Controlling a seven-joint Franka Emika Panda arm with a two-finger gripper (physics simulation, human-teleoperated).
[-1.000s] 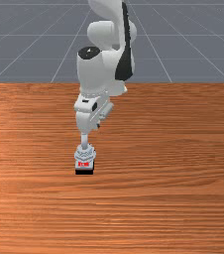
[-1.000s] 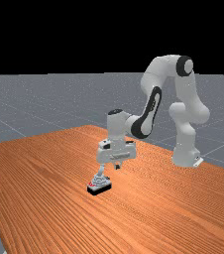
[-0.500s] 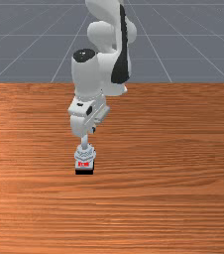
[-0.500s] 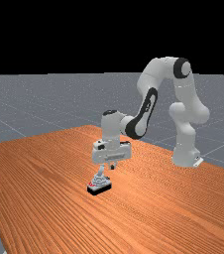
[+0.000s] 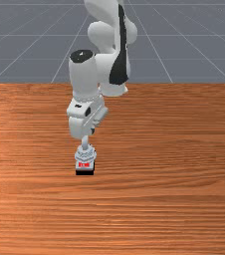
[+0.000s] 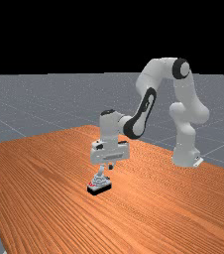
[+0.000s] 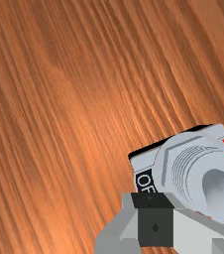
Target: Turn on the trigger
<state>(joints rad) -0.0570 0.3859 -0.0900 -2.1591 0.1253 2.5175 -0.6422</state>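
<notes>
In the far view my gripper (image 6: 110, 167) points down with its fingers together, just to the right of the upright lever (image 6: 101, 170) of the grey switch (image 6: 99, 184). The switch sits on a black base, with red marking on its side. In the front view the lever (image 5: 85, 142) rises from the switch (image 5: 85, 155), partly behind my hand at its top. The wrist view has my shut gripper (image 7: 155, 201) beside the black OFF label (image 7: 145, 181), with the round collar (image 7: 191, 171) and lever (image 7: 220, 191) off to one side of the fingers. Contact with the lever cannot be told.
Wood tabletop (image 5: 174, 174) surrounds the switch on all sides. The arm (image 6: 142, 111) reaches over from the far view's right, its base (image 6: 185, 156) standing by the table's rear edge.
My hand has shifted toward the left in both the front and far views, coming closer to the lever; over the last half second it moved only slightly. The switch and lever look unchanged.
</notes>
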